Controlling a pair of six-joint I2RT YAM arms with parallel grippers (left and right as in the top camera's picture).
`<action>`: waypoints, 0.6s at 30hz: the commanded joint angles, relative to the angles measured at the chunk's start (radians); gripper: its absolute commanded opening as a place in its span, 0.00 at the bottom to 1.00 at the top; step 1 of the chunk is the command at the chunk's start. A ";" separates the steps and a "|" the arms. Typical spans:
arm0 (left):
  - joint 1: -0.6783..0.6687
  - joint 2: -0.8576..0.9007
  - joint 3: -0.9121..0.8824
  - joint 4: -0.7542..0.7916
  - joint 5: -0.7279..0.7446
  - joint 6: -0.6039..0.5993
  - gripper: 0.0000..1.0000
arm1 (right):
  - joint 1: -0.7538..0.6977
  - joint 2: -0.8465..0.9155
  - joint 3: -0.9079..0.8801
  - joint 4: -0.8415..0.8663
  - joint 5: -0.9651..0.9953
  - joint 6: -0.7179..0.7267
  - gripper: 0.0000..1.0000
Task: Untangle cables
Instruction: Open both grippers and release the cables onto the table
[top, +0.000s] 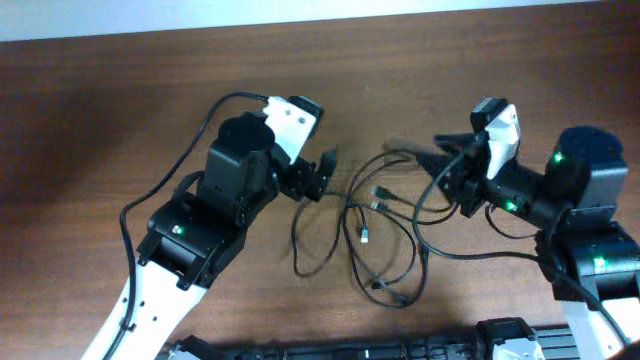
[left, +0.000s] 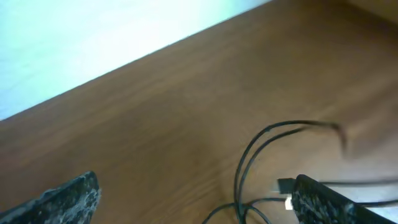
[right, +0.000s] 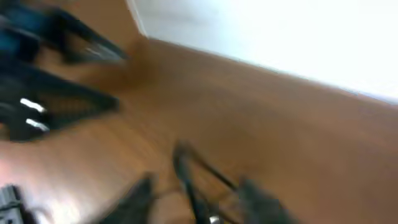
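Observation:
The cables (top: 372, 232) lie as thin black cords in tangled loops on the brown table between the two arms, with small plug ends (top: 366, 236) in the middle. My left gripper (top: 327, 173) stands wide open at the left edge of the tangle. In the left wrist view its fingers (left: 69, 198) are far apart, with a cable loop (left: 250, 157) and a plug (left: 285, 185) lying near the right finger, untouched. My right gripper (top: 433, 156) is at the tangle's upper right. The blurred right wrist view shows its jaws apart, with a cable strand (right: 185, 168) running between them.
The wooden table (top: 120, 110) runs to a pale far edge (top: 300, 20). Thick black wires (top: 160, 190) trail along the left arm. A dark rail (top: 360, 350) sits at the table's near edge.

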 joint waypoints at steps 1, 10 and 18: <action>-0.004 0.002 0.005 -0.001 -0.084 -0.051 0.99 | 0.005 0.058 0.008 -0.123 0.223 0.003 0.99; -0.004 0.006 0.005 -0.006 -0.084 -0.051 0.99 | 0.005 0.353 0.008 -0.317 0.222 0.003 0.99; -0.004 0.026 0.005 -0.025 -0.084 -0.050 0.99 | 0.005 0.518 0.008 -0.284 0.222 -0.005 0.99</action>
